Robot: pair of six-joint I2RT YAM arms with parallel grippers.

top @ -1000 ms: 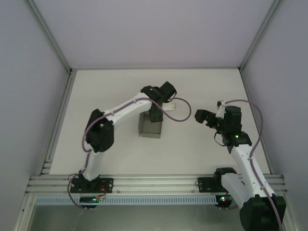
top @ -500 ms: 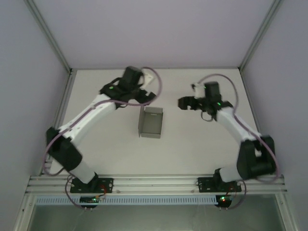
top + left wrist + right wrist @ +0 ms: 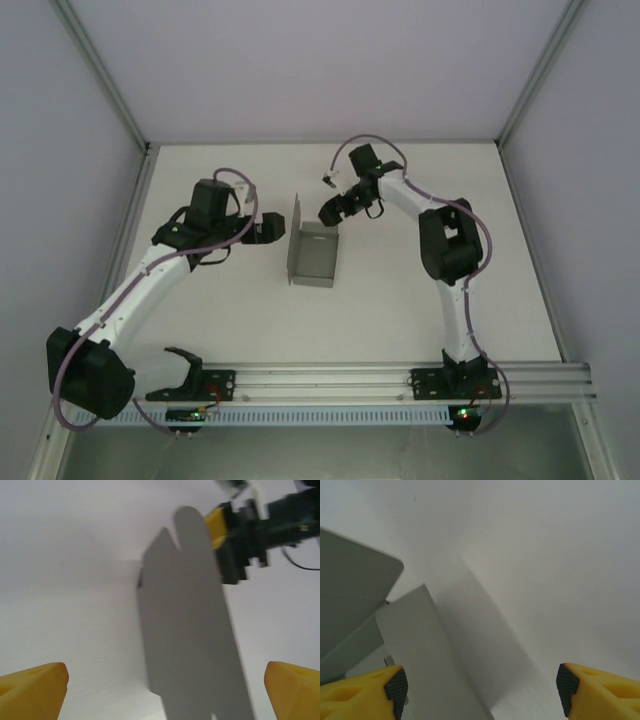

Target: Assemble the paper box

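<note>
Top view: the grey paper box [image 3: 313, 258] sits at the centre of the table [image 3: 420, 300]. The left gripper [image 3: 262, 228] is just left of it and the right gripper [image 3: 330, 212] is at its upper-right corner.
Left wrist: the jaws are spread wide and released, with the box's tall flap [image 3: 190, 630] standing centre frame.
Right wrist: the jaws are apart and grasp nothing, with the box wall at lower left.

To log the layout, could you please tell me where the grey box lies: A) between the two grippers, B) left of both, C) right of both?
A: from above, the box has the left gripper at its left side and the right gripper by its far right corner.
</note>
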